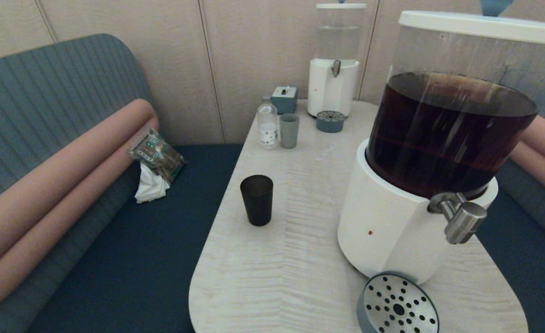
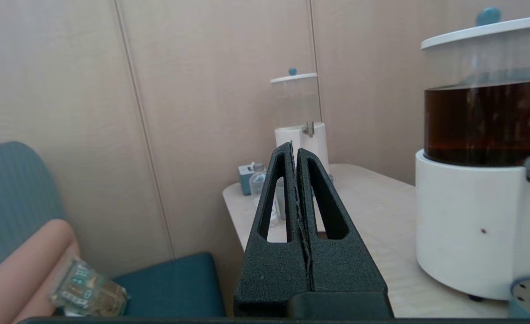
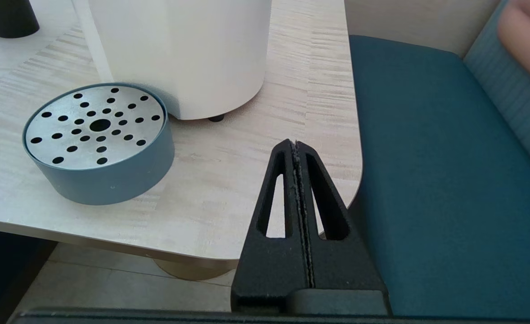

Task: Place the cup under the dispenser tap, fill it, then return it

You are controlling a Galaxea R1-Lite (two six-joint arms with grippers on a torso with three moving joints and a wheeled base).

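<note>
On the table [image 1: 300,259], the cup [image 1: 257,200] stands beside the big dispenser [image 1: 393,231], apart from its drip tray [image 1: 397,305]; left gripper [image 2: 295,150] and right gripper [image 3: 295,148] clenched empty

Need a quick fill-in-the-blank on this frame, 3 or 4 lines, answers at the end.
1. The black cup stands upright on the ___.
2. The liquid in the big dispenser behind the dispenser tap is dark ___.
3. The space under the tap holds a round perforated ___.
4. The jaws of the left gripper and right gripper are both ___.

Answers: table; brown; drip tray; shut
</note>
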